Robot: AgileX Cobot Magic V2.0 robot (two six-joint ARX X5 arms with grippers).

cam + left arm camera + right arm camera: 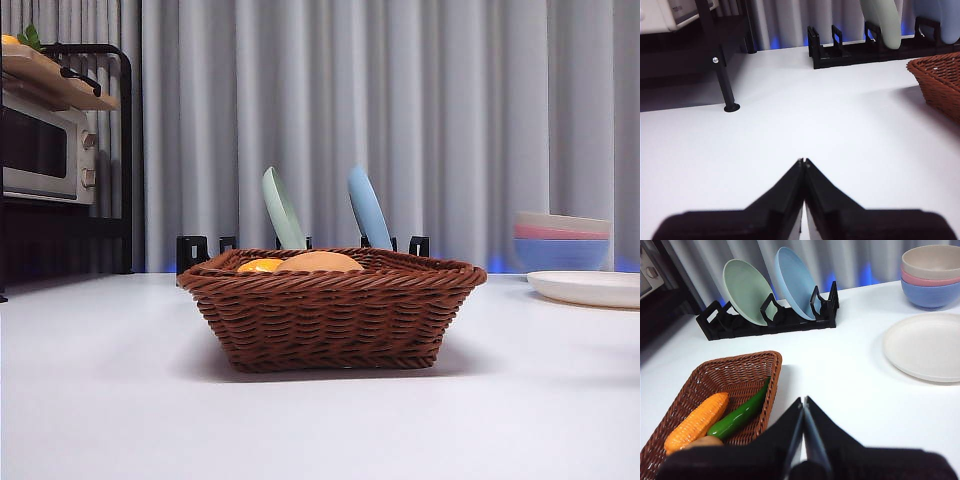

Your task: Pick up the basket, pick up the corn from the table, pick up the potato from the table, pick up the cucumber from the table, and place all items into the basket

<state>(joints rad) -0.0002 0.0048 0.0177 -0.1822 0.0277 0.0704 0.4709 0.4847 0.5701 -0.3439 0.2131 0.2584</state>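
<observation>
The brown wicker basket (330, 310) stands on the white table (100, 400) in the middle of the front view. Inside the basket (735, 372) lie the orange corn (697, 421), the dark green cucumber (740, 415) beside it, and the tan potato (702, 442), mostly hidden behind my right jaws. From the front only the potato's top (320, 262) and a bit of corn (260, 265) show over the rim. My right gripper (803, 401) is shut and empty beside the basket. My left gripper (803, 161) is shut and empty over bare table, the basket's corner (937, 80) off to one side.
A black dish rack (765, 320) with a green plate (745, 290) and a blue plate (792, 282) stands behind the basket. Stacked bowls (932, 275) and a white plate (925, 345) sit at the right. A microwave on a black shelf (60, 150) is at the far left.
</observation>
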